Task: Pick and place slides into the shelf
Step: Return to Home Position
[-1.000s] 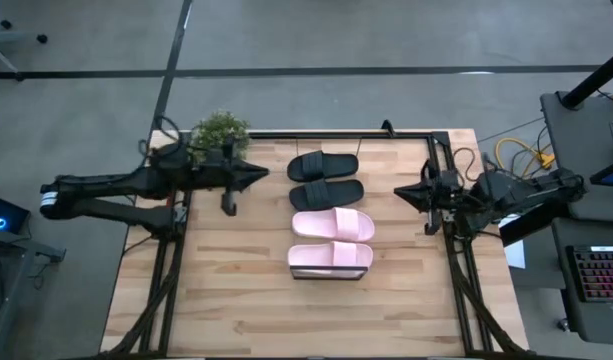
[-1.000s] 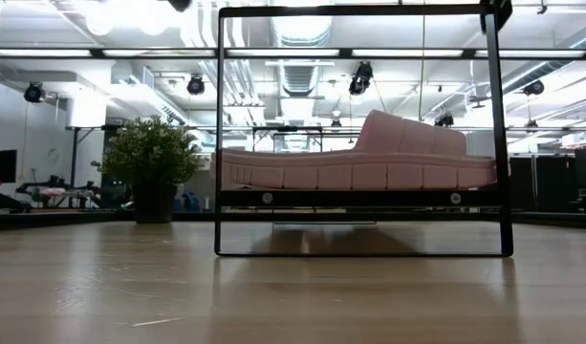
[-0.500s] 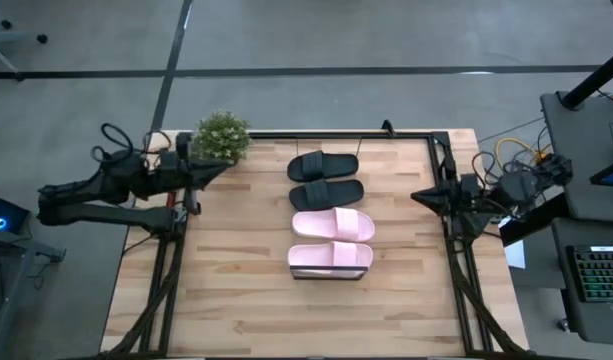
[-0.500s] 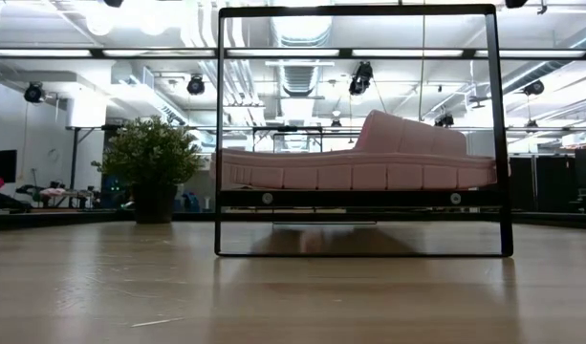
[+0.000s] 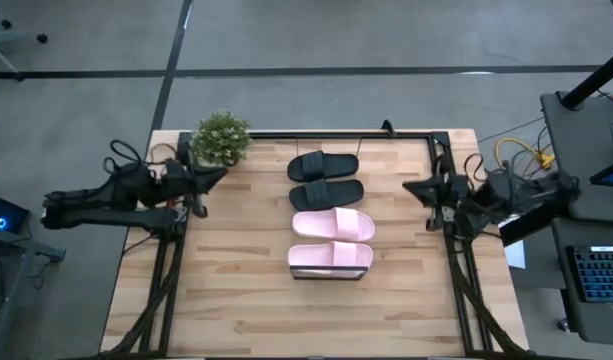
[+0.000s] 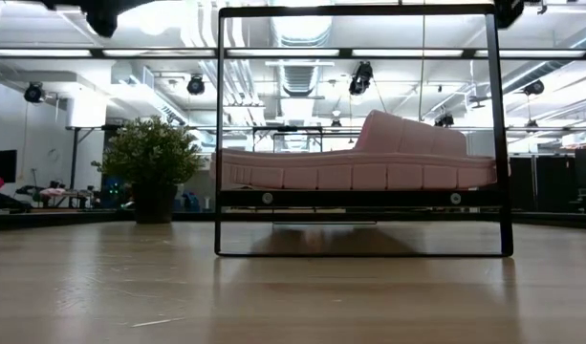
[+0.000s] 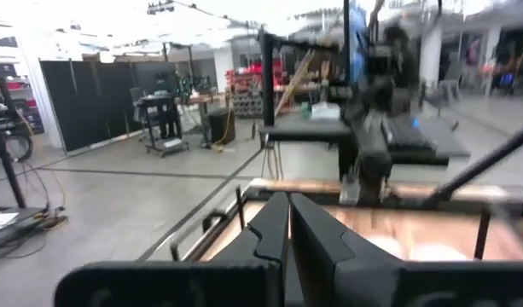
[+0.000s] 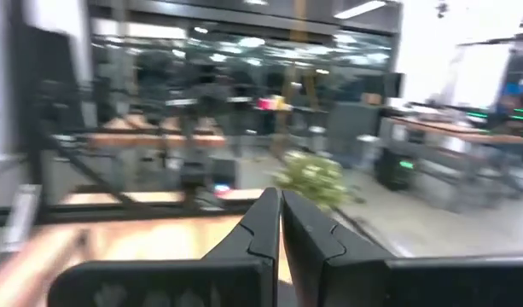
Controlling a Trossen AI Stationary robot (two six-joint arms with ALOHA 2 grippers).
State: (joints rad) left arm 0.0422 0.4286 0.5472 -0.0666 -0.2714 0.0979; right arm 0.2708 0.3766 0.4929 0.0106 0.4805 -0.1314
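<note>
Four slides lie side by side in a column at the table's middle: two black ones [image 5: 323,166] [image 5: 327,193] on the far side, two pale pink ones [image 5: 332,225] [image 5: 330,257] nearer. They rest sole-down on the shelf, of which only a dark edge [image 5: 328,276] shows from above. The low view shows the nearest pink slide [image 6: 359,162] on the shelf board [image 6: 359,199] inside its thin dark frame [image 6: 219,134]. My left gripper [image 5: 220,176] [image 7: 287,217] hovers shut at the table's left edge. My right gripper [image 5: 409,187] [image 8: 281,213] hovers shut at the right edge. Neither is near the slides.
A potted plant [image 5: 221,136] [image 6: 154,162] stands at the table's far left corner, close to my left gripper. Dark rails [image 5: 336,133] run along the far edge and both sides. Bare plank tabletop [image 5: 286,320] stretches between the shelf and the near edge.
My left arm has drawn back from beside the black slides toward the table's left edge. My right arm has pulled back toward the right edge, then edged a little inward again. The slides and the shelf have stayed where they were.
</note>
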